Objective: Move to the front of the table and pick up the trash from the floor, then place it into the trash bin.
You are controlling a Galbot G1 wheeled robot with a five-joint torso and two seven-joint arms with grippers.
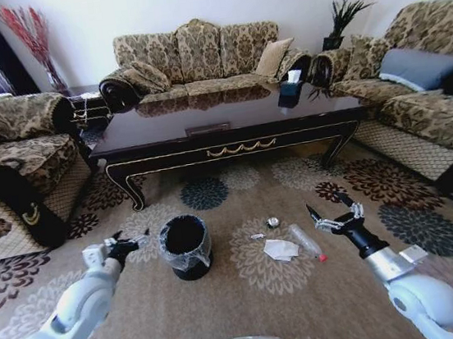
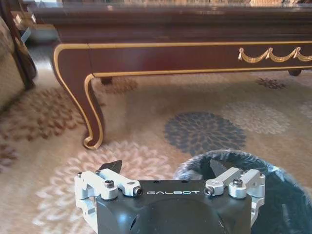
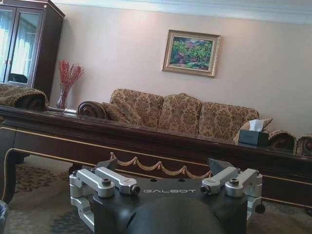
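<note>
Left gripper (image 1: 125, 242), fingers spread, at lower left beside the trash bin (image 1: 185, 246). Right gripper (image 1: 331, 213), fingers spread, at lower right near the trash: bottle (image 1: 306, 242), tissue (image 1: 280, 250), silver ball (image 1: 273, 222) on the floor (image 1: 251, 299). Table (image 1: 231, 136) across upper centre.

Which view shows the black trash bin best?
The head view: the round black plastic-lined trash bin stands whole on the carpet. The left wrist view catches part of its lined rim behind the left hand; the right wrist view faces the table.
</note>
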